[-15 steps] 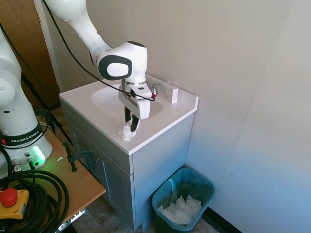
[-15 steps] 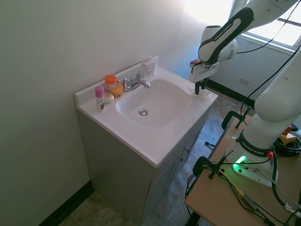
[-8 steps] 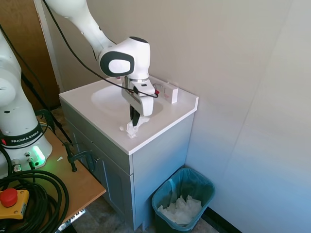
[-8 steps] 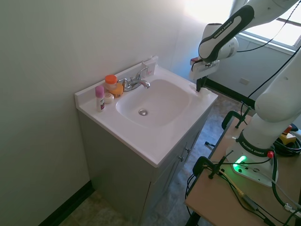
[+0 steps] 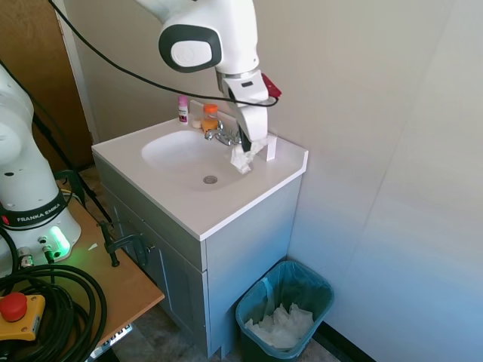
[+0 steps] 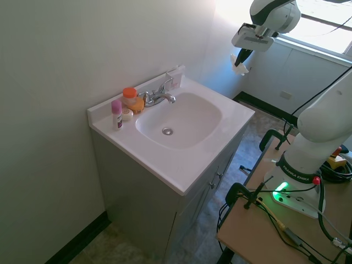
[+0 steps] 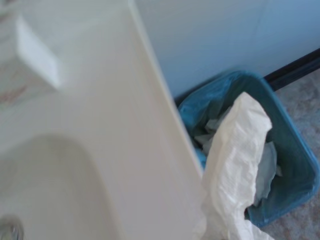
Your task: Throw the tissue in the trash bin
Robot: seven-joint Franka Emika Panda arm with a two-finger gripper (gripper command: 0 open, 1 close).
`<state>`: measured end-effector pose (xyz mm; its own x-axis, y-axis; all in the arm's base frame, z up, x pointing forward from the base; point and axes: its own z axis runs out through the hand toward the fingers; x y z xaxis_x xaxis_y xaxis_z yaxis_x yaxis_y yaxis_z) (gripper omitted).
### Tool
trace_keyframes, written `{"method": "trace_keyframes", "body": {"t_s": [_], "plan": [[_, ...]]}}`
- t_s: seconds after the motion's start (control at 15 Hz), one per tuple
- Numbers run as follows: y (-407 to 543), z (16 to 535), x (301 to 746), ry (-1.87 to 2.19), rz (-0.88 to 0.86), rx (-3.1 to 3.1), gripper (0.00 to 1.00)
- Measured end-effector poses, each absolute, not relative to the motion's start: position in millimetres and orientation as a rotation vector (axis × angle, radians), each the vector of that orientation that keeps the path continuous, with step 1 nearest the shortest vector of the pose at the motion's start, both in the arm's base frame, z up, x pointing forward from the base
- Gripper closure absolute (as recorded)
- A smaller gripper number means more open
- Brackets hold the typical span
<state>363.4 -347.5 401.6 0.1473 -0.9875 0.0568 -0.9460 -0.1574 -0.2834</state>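
While carrying: hand (image 5: 243, 151) is closed on the tissue (image 5: 241, 159), which hangs down.
Bin from hand: trash bin (image 5: 284, 311) lies well below, beyond the tabletop (image 5: 226, 207) edge.

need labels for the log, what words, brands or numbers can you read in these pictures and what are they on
"FRANKA EMIKA" on the band round the second white arm's base.
Print on the pink bottle and the orange-capped jar: too small to read.
Nothing readable on the tissue, the trash bin or the white box.
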Motion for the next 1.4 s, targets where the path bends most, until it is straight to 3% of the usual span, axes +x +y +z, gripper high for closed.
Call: {"method": "trace_keyframes", "body": {"t_s": [0.4,0.47,0.67,1.13,1.4], "plan": [[-444.3,303.2,400.7,2.148,-0.238,-2.101,1.0],[-455.1,283.9,407.9,2.156,-0.213,-2.111,0.0],[-475.2,253.0,417.0,2.157,-0.16,-2.143,0.0],[-463.6,250.5,431.0,2.074,-0.136,-2.207,0.0],[-461.3,293.1,427.2,2.018,-0.206,-2.217,0.0]]}}
